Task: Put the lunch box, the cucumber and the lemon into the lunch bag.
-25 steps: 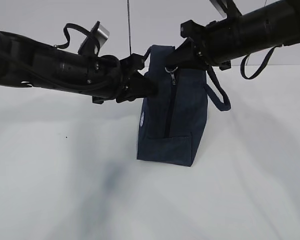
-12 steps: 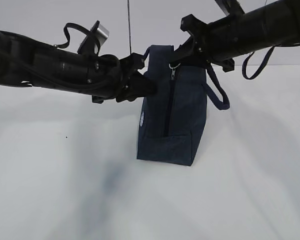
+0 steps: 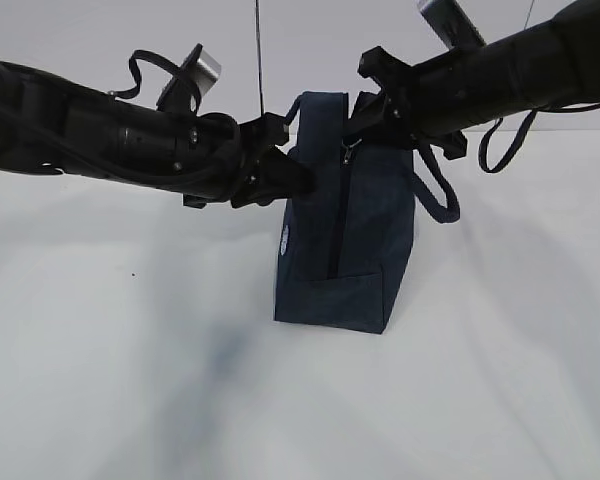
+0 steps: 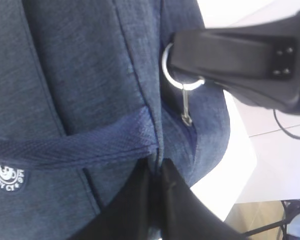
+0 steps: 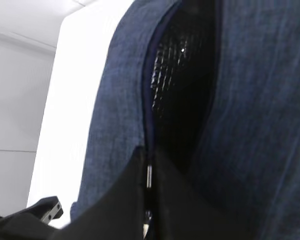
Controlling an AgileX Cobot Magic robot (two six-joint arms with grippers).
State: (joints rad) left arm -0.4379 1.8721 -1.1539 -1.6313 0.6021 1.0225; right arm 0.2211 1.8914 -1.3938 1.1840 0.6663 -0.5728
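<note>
Two hands on the bag, nothing left to pack that I can see.

I see the boxy dark navy fabric lunch bag (image 3: pixel 345 215) standing on the white table (image 3: pixel 130 380), its zipper partly open near the top. My left hand (image 4: pixel 155 175) is pinched shut on the bag's fabric just under the strap seam, on the side bearing the small white round logo (image 4: pixel 6 175). My right hand (image 5: pixel 147 180) is clamped on the metal ring pull (image 4: pixel 176 70) at the bag's upper edge. Through the gap beside that pull I see only dark quilted lining (image 5: pixel 172 55); whether anything lies deeper inside, I cannot tell. Lunch box, cucumber and lemon appear in no view, so I judge the closing is underway and all three items are most likely already inside.
</note>
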